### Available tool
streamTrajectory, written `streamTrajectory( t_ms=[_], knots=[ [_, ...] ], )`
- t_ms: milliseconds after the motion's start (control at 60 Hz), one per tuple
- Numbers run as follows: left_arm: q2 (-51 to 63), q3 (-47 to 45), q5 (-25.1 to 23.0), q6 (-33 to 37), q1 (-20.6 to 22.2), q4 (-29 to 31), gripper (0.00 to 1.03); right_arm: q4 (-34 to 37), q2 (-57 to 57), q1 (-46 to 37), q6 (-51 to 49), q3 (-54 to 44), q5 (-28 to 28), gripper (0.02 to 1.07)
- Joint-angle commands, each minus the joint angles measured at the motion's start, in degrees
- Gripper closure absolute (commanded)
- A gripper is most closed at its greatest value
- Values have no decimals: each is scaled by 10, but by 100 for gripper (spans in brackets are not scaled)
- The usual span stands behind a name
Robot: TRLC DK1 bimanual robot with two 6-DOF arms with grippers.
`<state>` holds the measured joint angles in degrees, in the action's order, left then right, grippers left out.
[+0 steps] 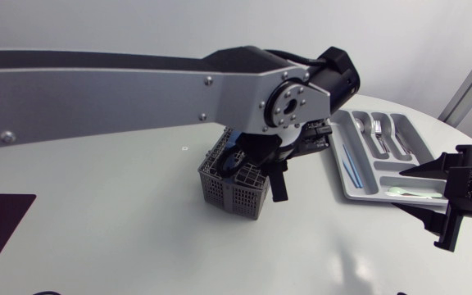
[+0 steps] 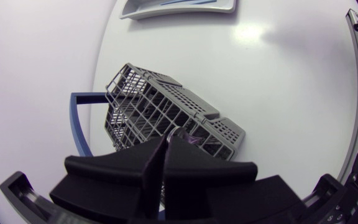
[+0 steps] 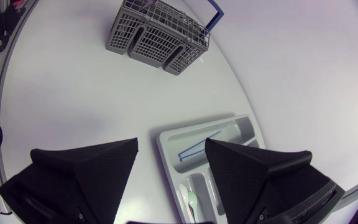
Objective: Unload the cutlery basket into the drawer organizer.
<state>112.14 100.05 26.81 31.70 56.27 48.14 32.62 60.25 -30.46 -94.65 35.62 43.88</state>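
Left fingers (image 2: 120, 171) are closed on a utensil directly over the grey cutlery basket (image 2: 166, 102), its dark tip (image 2: 184, 135) showing just ahead of them. Right fingers (image 3: 86, 168) are standing wide open above the drawer organizer (image 3: 244, 127) on the desk (image 3: 73, 99), the basket lying well ahead

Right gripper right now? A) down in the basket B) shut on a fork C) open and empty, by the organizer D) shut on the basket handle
C: the right wrist view shows the right gripper with its fingers wide apart and nothing held, the organizer just under and ahead of it, and the basket well away across the table.
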Motion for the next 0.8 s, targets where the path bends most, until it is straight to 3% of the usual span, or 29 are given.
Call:
streamTrajectory(
  t_ms=[0, 783],
  knots=[
    [5, 42, -15, -15, -4, 20, 90, 4, -7, 3, 6, -17, 2, 28],
    [-8, 69, -17, -18, -5, 47, 90, 13, -34, 29, 34, -20, 1, 28]
  ],
)
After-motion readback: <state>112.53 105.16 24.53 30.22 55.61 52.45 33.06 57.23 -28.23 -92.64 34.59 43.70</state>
